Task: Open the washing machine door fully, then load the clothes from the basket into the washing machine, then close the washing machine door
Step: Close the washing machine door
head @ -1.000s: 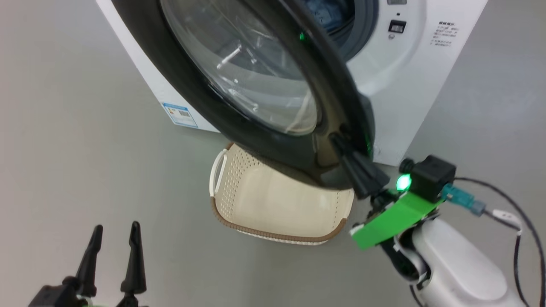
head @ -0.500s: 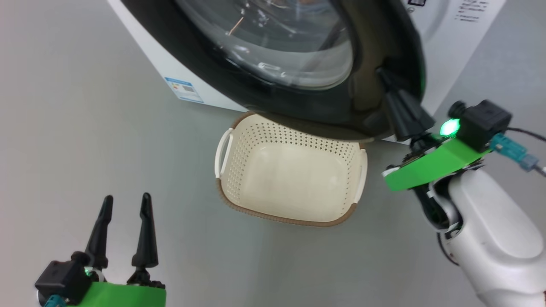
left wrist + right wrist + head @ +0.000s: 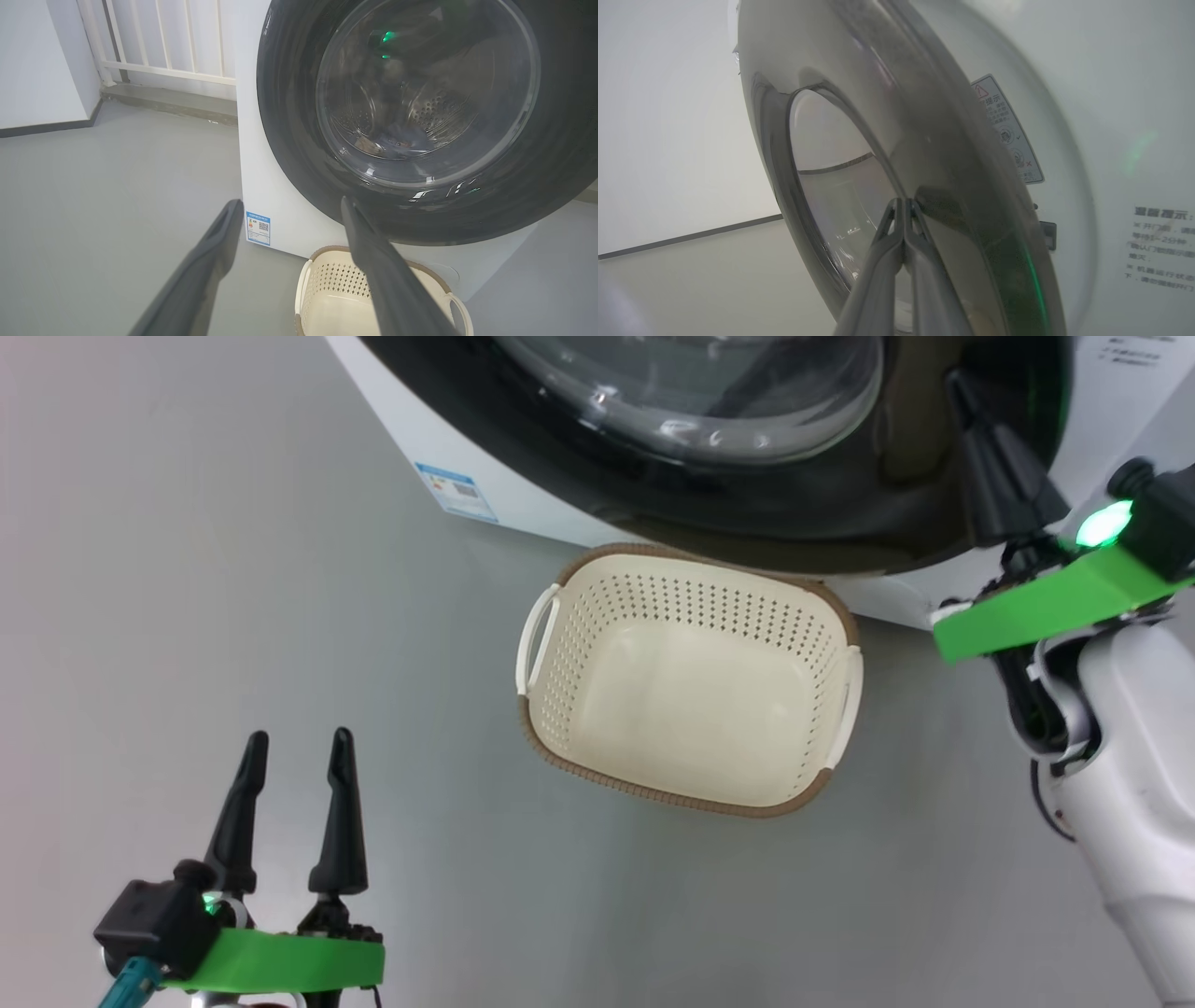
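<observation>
The washing machine door (image 3: 747,513), with its glossy black rim and clear glass bowl, stands ajar on the white washing machine (image 3: 411,425). My right gripper (image 3: 960,387) is shut with nothing in it, its tips pressed on the door's rim (image 3: 924,154). Through the glass, bluish clothes (image 3: 402,137) lie in the steel drum. On the floor below the door sits the cream basket (image 3: 686,784), with nothing in it. My left gripper (image 3: 297,739) hangs open over the floor at the lower left, well clear of the basket. In the left wrist view this gripper (image 3: 290,203) points at the machine (image 3: 280,219).
Grey floor (image 3: 187,616) spreads left of and in front of the machine. A blue label sticker (image 3: 453,493) marks its lower corner. A white railing (image 3: 163,42) and a wall stand behind the machine on the left. My pale right forearm (image 3: 1139,784) reaches up along the right edge.
The door has swung toward the machine with my shut right gripper against its rim, uncovering the basket. The head camera has shifted. My left gripper stays open.
</observation>
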You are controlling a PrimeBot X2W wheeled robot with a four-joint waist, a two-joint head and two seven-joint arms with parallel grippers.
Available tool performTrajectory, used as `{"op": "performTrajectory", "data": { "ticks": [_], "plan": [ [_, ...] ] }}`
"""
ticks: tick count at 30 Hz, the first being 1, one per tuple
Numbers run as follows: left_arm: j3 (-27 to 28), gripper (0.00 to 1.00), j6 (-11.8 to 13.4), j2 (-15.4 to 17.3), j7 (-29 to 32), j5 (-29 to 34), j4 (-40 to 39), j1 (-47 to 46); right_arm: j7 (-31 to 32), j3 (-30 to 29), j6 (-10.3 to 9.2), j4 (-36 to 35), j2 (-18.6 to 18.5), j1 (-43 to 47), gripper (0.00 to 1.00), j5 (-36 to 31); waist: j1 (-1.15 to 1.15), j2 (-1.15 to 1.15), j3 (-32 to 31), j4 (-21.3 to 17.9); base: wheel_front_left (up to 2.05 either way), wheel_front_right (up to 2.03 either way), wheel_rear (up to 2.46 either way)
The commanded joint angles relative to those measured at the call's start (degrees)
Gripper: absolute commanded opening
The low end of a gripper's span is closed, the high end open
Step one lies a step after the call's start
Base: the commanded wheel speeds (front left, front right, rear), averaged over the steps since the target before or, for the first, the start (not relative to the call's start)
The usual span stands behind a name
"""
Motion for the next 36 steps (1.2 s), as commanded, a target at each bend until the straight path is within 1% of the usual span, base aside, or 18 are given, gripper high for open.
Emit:
{"op": "performTrajectory", "data": {
  "ticks": [1, 13, 19, 23, 30, 36],
  "plan": [
    [1.5, 1.0, -0.2, 0.7, -0.4, -0.6, -1.8, -1.3, -0.5, -0.6, -0.02, -0.9, 0.0, -1.8, 0.0, -0.9, 0.0, 0.0, 1.1, 0.9, 0.0, 0.0, 0.0],
    [-0.9, 1.0, -0.2, 0.6, -0.4, -2.5, -2.6, -4.0, -0.5, -2.8, -0.02, 0.7, -1.9, -8.7, 0.0, -2.1, 0.0, 0.0, 6.0, 2.7, 0.0, 0.0, 0.0],
    [-1.9, 1.0, -0.2, 0.6, -0.4, -3.3, -2.7, -5.4, -0.5, -4.6, -0.02, 1.5, -1.7, -11.8, 0.0, -2.2, 0.0, 0.0, 8.0, 3.5, 0.0, 0.0, 0.0],
    [-1.9, 1.0, -0.2, 0.6, -0.4, -3.5, -2.5, -5.9, -0.5, -5.3, -0.02, 1.8, -1.0, -12.9, 0.0, -2.9, 0.0, 0.0, 8.4, 3.5, 0.0, 0.0, 0.0],
    [-1.5, 1.0, -0.2, 0.6, -0.4, -3.1, -1.6, -6.1, -0.5, -2.9, -0.02, 2.2, -0.1, -11.9, 0.0, -2.4, 0.0, 0.0, 7.6, 2.7, 0.0, 0.0, 0.0],
    [-0.5, 1.0, -0.2, 0.6, -0.4, -2.3, -0.5, -5.7, -0.5, -0.4, -0.02, 1.6, 0.5, -8.4, 0.0, -1.1, 0.0, 0.0, 5.6, 1.0, 0.0, 0.0, 0.0]
  ]
}}
